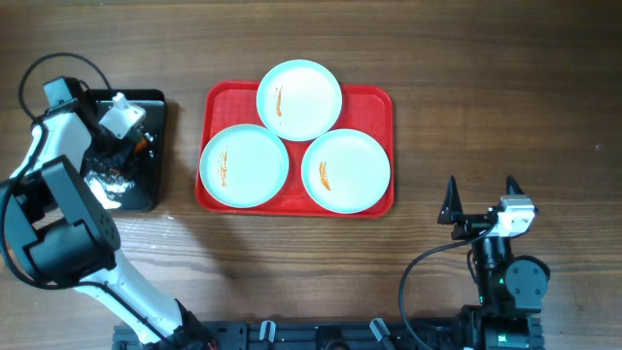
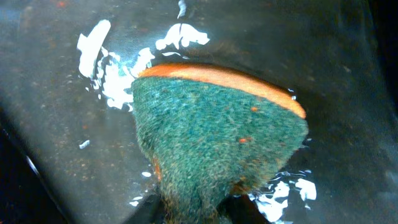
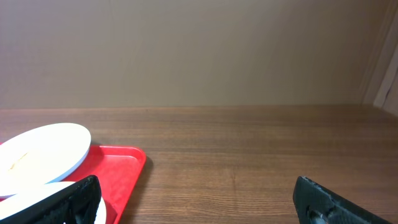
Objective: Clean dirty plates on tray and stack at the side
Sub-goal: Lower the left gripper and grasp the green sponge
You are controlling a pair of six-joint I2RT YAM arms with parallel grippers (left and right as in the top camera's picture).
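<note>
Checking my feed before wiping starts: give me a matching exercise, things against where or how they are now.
1. three round pale mint-white plates
2. green-and-orange scouring sponge
3. right claw
4. small black plastic tray

a. left of the large red plastic tray
b. open, above the wooden table
c. pinched in the left claw
d. orange-smeared, on the red tray

Pairs: 1-d, 2-c, 3-b, 4-a.

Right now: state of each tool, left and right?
Left tool: closed, pinching the sponge.
Right tool: open, holding nothing.
</note>
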